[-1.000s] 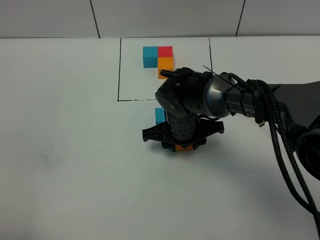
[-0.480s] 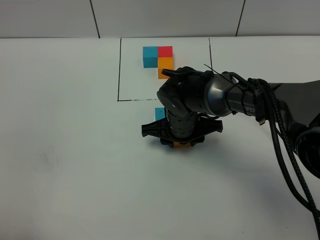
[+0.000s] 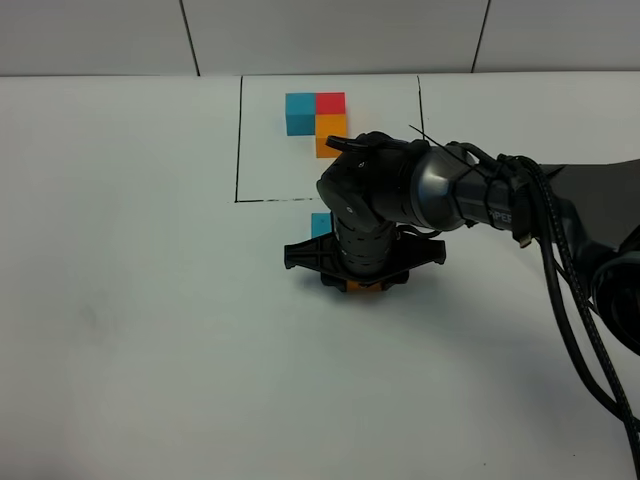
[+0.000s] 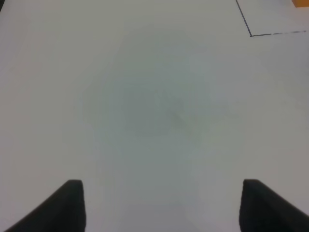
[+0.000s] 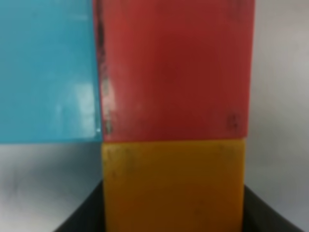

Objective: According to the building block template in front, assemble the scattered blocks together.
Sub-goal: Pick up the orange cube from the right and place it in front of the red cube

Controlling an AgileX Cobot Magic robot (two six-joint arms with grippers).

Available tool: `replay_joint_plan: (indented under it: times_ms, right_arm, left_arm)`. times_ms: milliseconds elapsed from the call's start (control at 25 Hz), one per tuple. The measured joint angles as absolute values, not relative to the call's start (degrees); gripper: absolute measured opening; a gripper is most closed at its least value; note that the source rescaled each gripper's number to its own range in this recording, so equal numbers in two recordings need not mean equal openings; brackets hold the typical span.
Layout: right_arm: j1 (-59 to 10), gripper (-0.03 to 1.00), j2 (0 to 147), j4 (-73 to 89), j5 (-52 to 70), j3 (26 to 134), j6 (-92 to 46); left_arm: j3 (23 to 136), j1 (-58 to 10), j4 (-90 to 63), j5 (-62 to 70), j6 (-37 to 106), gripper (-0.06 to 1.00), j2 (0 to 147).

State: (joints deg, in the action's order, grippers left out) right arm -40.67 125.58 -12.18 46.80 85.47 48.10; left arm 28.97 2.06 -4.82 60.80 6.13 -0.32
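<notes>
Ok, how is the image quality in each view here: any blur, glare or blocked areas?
Exterior high view: sharp, evenly lit, but the right arm hides most of the scattered blocks, leaving slivers of blue and orange. Left wrist view: soft focus on the bare table, faint shading, no glare. Right wrist view: very close, slightly blurred, mild sheen on the blue cube.

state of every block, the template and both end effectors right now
blue block: on table, flush beside red
red block: between blue and orange, touching both
orange block: gripped, pressed against red
template: untouched inside black outline
right end effector: shut on orange block
left end effector: open, empty, above bare table
</notes>
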Motion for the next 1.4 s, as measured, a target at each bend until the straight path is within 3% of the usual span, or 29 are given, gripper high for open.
replay_joint_plan:
  times_ms: [1080,1240,1400]
  right_arm:
    - [-40.67,0.03,125.58,-12.18,47.03,85.47,45.67]
    - [-40.62,0.11,125.82,-12.18,47.28,85.47,45.55]
    - [-40.39,0.29,125.82,-12.23,47.63,85.47,45.43]
  left_arm:
    - [28.97,2.06,-4.82,60.8,6.13,0.51,-0.32]
    - [28.97,2.06,-4.82,60.8,6.13,0.51,-0.32]
    - [28.97,2.06,-4.82,60.8,6.13,0.51,-0.32]
